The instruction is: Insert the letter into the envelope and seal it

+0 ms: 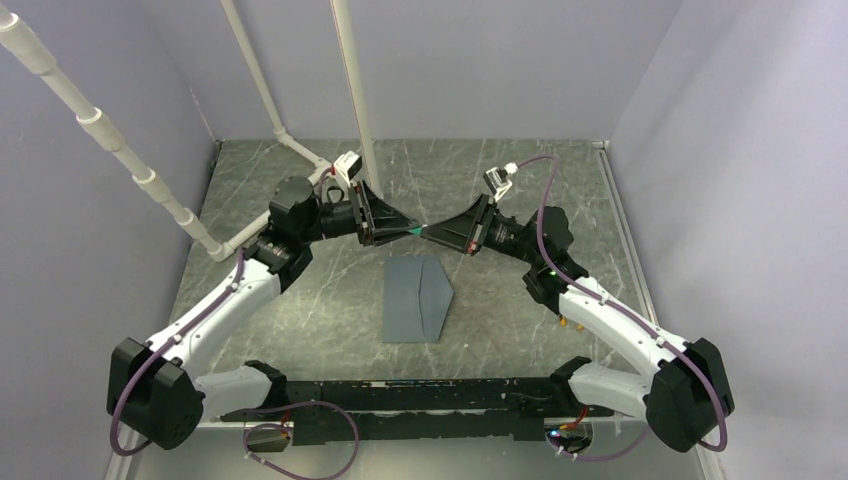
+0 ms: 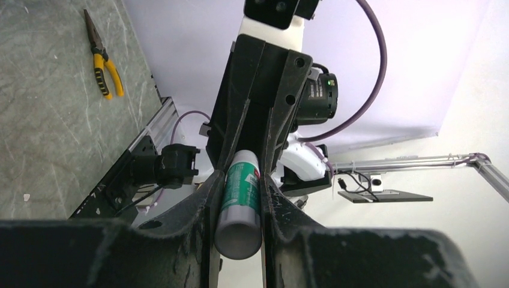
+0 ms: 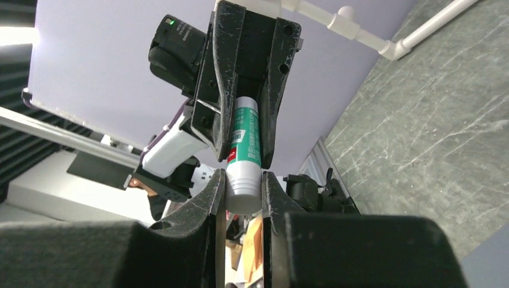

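Note:
The slate-grey envelope [image 1: 415,298] lies flat on the table between the arms, its pointed flap edge toward the right. The tan letter is out of view. Both grippers meet tip to tip in the air behind the envelope, sharing a green-and-white glue stick [image 1: 417,232]. My left gripper [image 1: 408,231] is shut on the stick's green body and flat end [image 2: 240,204]. My right gripper [image 1: 429,233] is shut on the stick's white ribbed end [image 3: 243,186]. In each wrist view the other gripper's fingers clamp the far end of the stick.
Yellow-handled pliers [image 2: 103,63] lie on the table near the right arm [image 1: 567,323]. White pipes [image 1: 355,100] stand at the back left. Lavender walls enclose the grey marbled table [image 1: 300,300].

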